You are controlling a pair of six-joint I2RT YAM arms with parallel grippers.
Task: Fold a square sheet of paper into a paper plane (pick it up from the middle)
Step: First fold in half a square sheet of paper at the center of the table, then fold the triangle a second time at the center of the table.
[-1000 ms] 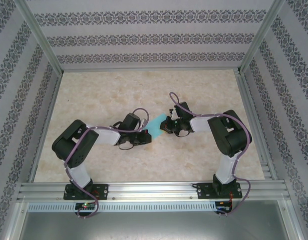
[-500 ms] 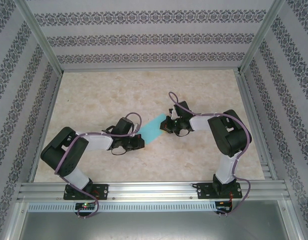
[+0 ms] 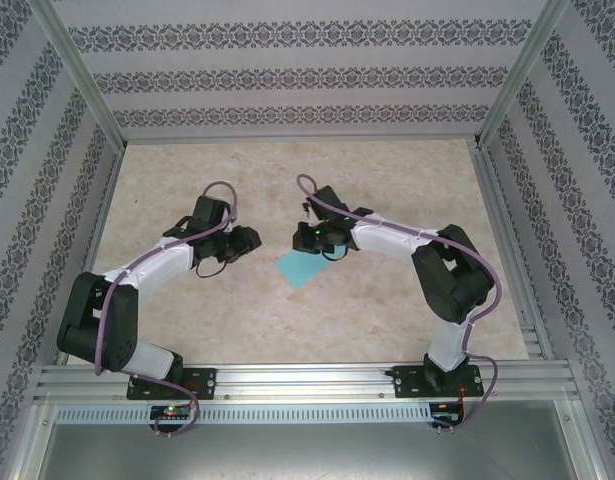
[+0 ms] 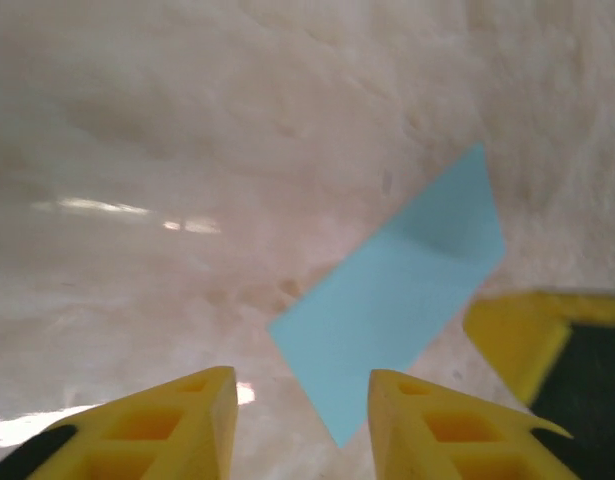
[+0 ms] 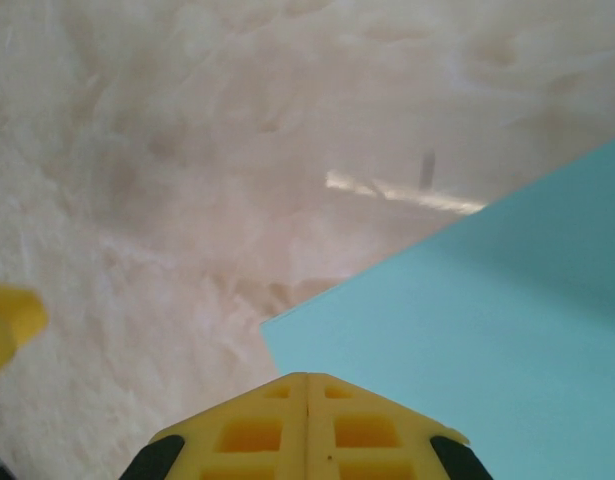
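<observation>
The square sheet of paper (image 3: 300, 268), turquoise and folded to a slanted strip, lies on the marbled table. My right gripper (image 3: 309, 240) is shut with its tips over the sheet's far left edge. In the right wrist view the shut fingertips (image 5: 307, 380) meet above the paper (image 5: 467, 340), whose broad face runs under them; no paper shows in the seam. My left gripper (image 3: 243, 240) stands open to the left, apart from the sheet. Its wrist view shows the paper (image 4: 397, 295) ahead of the open gripper (image 4: 302, 420), with nothing between its jaws.
Metal frame rails (image 3: 287, 380) run along the near edge, and patterned walls (image 3: 287, 80) close in the back and sides. A yellow finger of the right gripper (image 4: 522, 325) stands beside the paper's left edge. Bare table (image 3: 287, 170) stretches behind both arms.
My left gripper has let go of the paper, opened and swung back to the left and away. My right gripper has moved left, and the sheet now sits beneath it.
</observation>
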